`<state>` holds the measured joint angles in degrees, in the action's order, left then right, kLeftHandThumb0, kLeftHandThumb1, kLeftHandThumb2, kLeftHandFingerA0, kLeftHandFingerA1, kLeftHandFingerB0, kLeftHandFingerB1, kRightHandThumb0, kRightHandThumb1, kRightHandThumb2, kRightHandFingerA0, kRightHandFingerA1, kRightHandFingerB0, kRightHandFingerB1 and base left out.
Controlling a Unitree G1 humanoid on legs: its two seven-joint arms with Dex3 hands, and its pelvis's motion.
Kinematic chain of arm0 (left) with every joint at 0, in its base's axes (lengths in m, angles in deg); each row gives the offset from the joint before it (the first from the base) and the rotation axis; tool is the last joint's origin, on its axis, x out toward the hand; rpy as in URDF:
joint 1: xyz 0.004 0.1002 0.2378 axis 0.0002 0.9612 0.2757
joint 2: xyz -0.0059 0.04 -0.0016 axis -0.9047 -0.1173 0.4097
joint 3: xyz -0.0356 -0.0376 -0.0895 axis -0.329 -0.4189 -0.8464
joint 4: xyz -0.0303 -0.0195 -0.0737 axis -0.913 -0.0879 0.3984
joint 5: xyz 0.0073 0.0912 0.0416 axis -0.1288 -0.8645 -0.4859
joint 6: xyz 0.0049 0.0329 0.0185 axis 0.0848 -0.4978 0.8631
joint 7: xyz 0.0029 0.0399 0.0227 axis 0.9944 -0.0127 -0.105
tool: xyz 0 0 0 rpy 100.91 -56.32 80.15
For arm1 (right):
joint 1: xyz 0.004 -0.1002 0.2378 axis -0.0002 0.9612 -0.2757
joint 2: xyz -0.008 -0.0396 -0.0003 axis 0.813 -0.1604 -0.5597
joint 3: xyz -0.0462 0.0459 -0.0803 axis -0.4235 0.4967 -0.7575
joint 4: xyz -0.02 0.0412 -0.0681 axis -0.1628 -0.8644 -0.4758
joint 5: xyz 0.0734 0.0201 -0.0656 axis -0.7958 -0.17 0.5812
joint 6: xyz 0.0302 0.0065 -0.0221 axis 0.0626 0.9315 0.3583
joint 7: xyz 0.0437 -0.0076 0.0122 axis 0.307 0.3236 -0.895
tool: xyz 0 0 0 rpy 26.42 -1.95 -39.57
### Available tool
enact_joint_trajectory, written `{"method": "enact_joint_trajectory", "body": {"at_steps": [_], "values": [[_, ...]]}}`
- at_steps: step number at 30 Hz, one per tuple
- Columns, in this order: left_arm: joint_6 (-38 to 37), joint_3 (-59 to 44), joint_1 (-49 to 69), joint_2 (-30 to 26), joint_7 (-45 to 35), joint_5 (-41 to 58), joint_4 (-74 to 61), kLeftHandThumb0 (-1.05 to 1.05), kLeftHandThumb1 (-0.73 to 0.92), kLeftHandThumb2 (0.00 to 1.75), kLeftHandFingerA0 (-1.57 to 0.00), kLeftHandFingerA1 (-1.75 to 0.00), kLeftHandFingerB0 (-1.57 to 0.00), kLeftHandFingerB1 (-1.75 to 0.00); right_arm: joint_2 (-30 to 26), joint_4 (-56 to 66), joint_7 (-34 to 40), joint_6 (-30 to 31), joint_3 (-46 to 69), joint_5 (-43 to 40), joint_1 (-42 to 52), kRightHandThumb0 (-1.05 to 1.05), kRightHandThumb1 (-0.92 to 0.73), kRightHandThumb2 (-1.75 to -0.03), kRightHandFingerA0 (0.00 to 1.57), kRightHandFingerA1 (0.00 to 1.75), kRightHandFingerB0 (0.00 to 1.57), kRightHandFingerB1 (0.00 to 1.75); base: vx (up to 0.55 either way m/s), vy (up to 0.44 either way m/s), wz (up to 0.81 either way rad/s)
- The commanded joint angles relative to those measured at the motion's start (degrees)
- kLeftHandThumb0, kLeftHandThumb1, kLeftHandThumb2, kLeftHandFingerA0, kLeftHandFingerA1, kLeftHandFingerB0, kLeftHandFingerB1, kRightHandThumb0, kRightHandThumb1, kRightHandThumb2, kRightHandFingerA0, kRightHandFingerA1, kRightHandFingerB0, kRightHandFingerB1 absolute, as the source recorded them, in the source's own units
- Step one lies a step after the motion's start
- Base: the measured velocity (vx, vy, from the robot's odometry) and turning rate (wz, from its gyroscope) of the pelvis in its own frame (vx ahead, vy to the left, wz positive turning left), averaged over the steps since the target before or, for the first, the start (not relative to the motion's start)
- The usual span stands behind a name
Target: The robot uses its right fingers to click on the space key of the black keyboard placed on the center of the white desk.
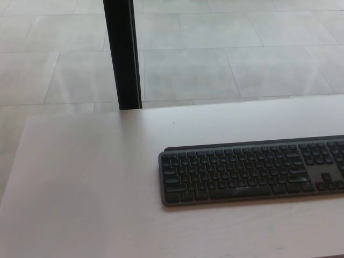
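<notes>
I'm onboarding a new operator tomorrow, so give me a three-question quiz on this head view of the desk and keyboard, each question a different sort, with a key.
1. True or false: a robot hand is resting on the black keyboard.
2. Multiple choice: which edge of the picture cuts the keyboard off? A) left B) right C) top
3. Short answer: what dark upright thing stands beyond the far edge of the white desk?

Key
1. False; no hand shows in the picture.
2. B; the keyboard runs out of the right edge.
3. A black post, rising from the tiled floor.
</notes>
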<state>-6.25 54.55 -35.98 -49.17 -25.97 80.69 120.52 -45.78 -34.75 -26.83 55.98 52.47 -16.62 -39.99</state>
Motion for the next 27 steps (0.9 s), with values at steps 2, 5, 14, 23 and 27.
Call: {"method": "enact_joint_trajectory", "body": {"at_steps": [2, 5, 14, 23, 27], "values": [[-1.27, -8.13, -2.84, -3.19, 2.4, 8.34, 4.43, -0.62, 0.8, 0.64, -0.75, -0.65, -0.61, -0.55, -2.48, 1.94, 6.17, 2.57, 11.7, -11.24, -2.64, -0.33, -0.68, -0.59, 0.8, 0.69, 0.56, 0.52, 0.0, 0.0, 0.0], [-1.16, -8.84, -3.03, -3.43, 2.1, 8.16, 4.8, -0.61, 0.81, 0.64, -0.74, -0.64, -0.6, -0.54, -3.29, 2.17, 8.26, 3.52, 13.84, -11.05, -3.35, -0.39, -0.66, -0.59, 0.85, 0.75, 0.63, 0.58, 0.0, 0.0, 0.0], [-1.7, -9.73, -2.84, -3.47, 2.68, 9.05, 5.58, -0.61, 0.81, 0.64, -0.73, -0.66, -0.58, -0.54, -8.42, 6.11, 12.24, 7.49, 18.17, -14.13, -9.75, -0.42, -0.68, -0.59, 0.96, 0.82, 0.52, 0.55, 0.0, 0.0, 0.0], [-1.51, -9.28, -2.87, -3.82, 2.91, 10.0, 5.86, -0.62, 0.8, 0.64, -0.75, -0.66, -0.58, -0.54, -7.02, 23.61, 9.0, 11.83, 9.65, -14.26, -14.56, -0.28, -0.7, -0.6, 0.81, 0.61, 0.55, 0.44, 0.0, 0.0, 0.0], [-1.81, -9.08, -2.6, -3.7, 2.95, 9.86, 5.91, -0.61, 0.8, 0.64, -0.75, -0.67, -0.59, -0.55, -5.38, 34.57, 7.6, 15.22, 0.72, -12.68, -15.74, -0.38, -0.53, -0.92, 0.84, 0.75, 0.56, 0.61, 0.0, 0.0, 0.0]]}}
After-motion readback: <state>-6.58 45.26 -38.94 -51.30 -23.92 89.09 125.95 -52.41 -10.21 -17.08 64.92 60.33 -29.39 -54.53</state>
